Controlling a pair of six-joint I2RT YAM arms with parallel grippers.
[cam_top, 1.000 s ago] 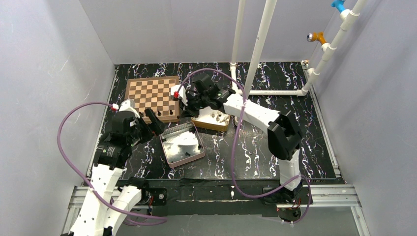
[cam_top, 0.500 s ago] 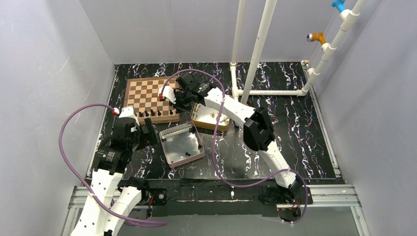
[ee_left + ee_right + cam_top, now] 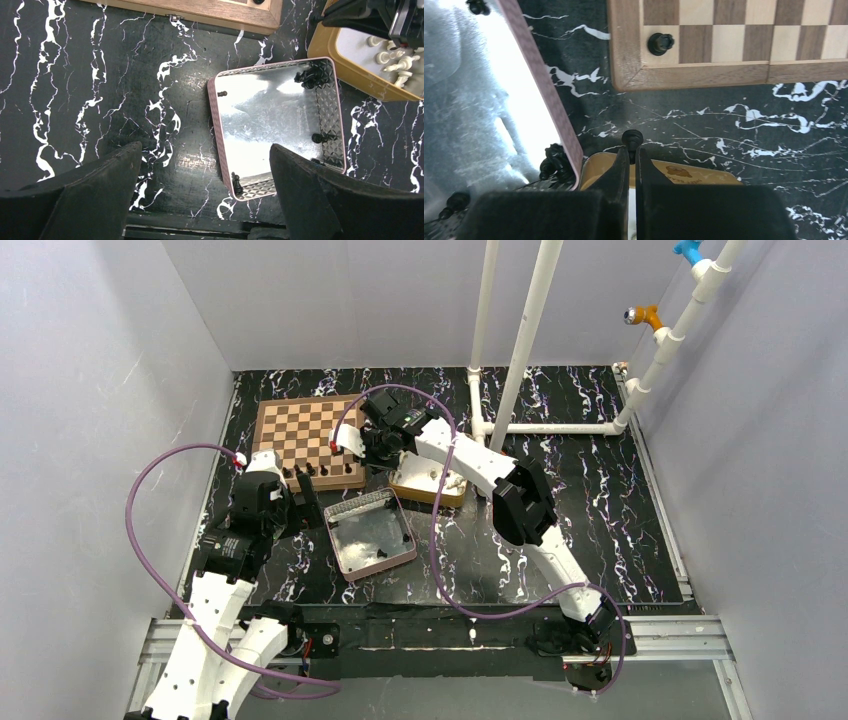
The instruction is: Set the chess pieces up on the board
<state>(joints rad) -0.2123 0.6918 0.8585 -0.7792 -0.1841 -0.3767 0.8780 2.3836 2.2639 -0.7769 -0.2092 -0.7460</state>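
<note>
The board (image 3: 305,430) lies at the back left; a few black chess pieces (image 3: 322,471) stand along its near row. My right gripper (image 3: 372,455) hovers just off the board's near right corner, shut on a black chess piece (image 3: 632,138) whose round base pokes out past the fingertips. One black piece (image 3: 660,43) stands on the board's corner square (image 3: 724,45). My left gripper (image 3: 205,165) is open wide and empty, beside the silver tin (image 3: 277,125), which holds a few black pieces (image 3: 312,77).
A yellow tin (image 3: 430,483) with white pieces (image 3: 395,55) sits right of the silver tin (image 3: 370,535). White pipes (image 3: 520,340) rise at the back right. Grey walls close in both sides.
My right gripper came down lower by the board's near right corner. My left gripper drew back toward me, away from the board.
</note>
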